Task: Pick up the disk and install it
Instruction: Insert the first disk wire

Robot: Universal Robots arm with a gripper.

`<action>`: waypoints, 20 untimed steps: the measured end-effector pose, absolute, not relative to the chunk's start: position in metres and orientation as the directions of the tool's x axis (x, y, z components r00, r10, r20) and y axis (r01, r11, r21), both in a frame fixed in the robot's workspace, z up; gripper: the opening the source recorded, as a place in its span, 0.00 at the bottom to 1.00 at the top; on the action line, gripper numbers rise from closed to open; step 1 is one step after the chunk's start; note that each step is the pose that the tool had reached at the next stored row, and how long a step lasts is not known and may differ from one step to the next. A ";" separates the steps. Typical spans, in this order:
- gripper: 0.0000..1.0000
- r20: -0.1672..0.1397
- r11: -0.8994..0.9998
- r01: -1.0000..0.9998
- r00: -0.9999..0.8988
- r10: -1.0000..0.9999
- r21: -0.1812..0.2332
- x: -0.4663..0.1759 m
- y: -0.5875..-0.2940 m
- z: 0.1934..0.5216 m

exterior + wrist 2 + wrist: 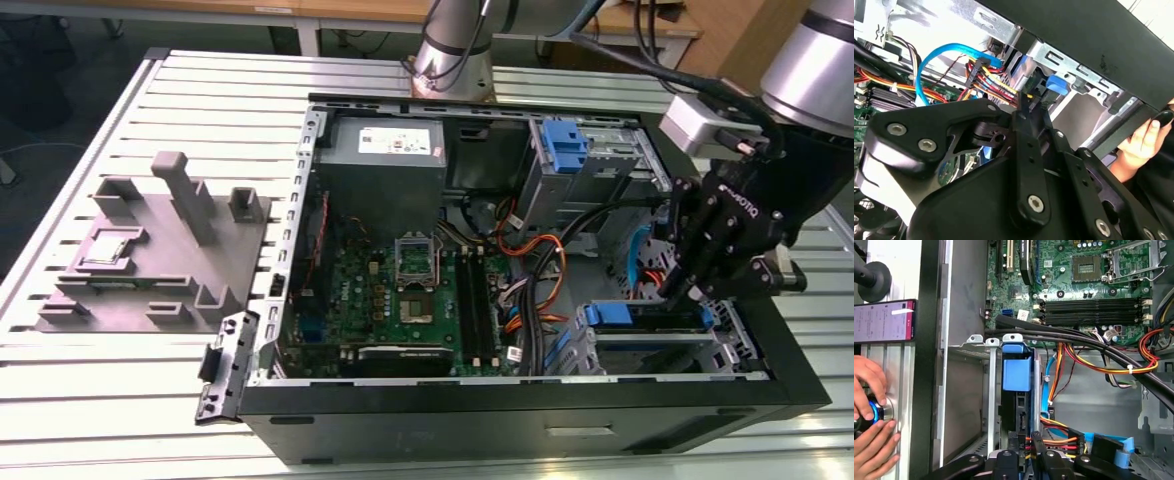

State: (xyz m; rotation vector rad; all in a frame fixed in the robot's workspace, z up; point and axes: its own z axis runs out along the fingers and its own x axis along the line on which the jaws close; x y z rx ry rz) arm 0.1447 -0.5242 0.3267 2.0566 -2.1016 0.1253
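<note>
Gripper (691, 292): black, hanging point-down over the front corner of the computer case (534, 420) at the exterior view's right, just above the drive cage; it is part open; whether it has hold of anything cannot be told. Disk (627, 315): stands on edge in a slot of the metal drive cage (667, 350), directly under the gripper, its blue frame end uppermost; in the first wrist view the blue end (1016, 375) sits between two upright metal rails, close on both sides. Cables (534, 270): red, orange, yellow and black bundle with a light-blue flat lead, running just beside the disk on the inner side and plugged in near its lower end, crowding that edge. Main board (400, 290): flat on the case floor, well apart from the gripper. Power unit (387, 150): grey box in the far corner of the case. Second blue bracket (567, 145): upright in the far cage. Case wall: black outer edge runs close along the cage's outer side. Grey moulded holder (147, 250): on the slatted table (561, 80) at the exterior view's left, close beside the case, its near right corner almost touching the case's opened bracket. Person's hands (871, 410): outside the case wall, resting on a round lit knob (876, 410), beside a phone (884, 320).
</note>
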 end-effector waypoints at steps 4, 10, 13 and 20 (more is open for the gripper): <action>0.24 0.200 0.029 -0.996 -0.013 -0.980 0.079 0.145 -0.524 0.334; 0.16 0.200 0.029 -0.996 -0.013 -0.980 0.081 0.145 -0.524 0.335; 0.10 0.200 0.029 -0.996 -0.013 -0.980 0.081 0.145 -0.524 0.335; 0.10 0.200 0.029 -0.996 -0.013 -0.980 0.081 0.146 -0.524 0.335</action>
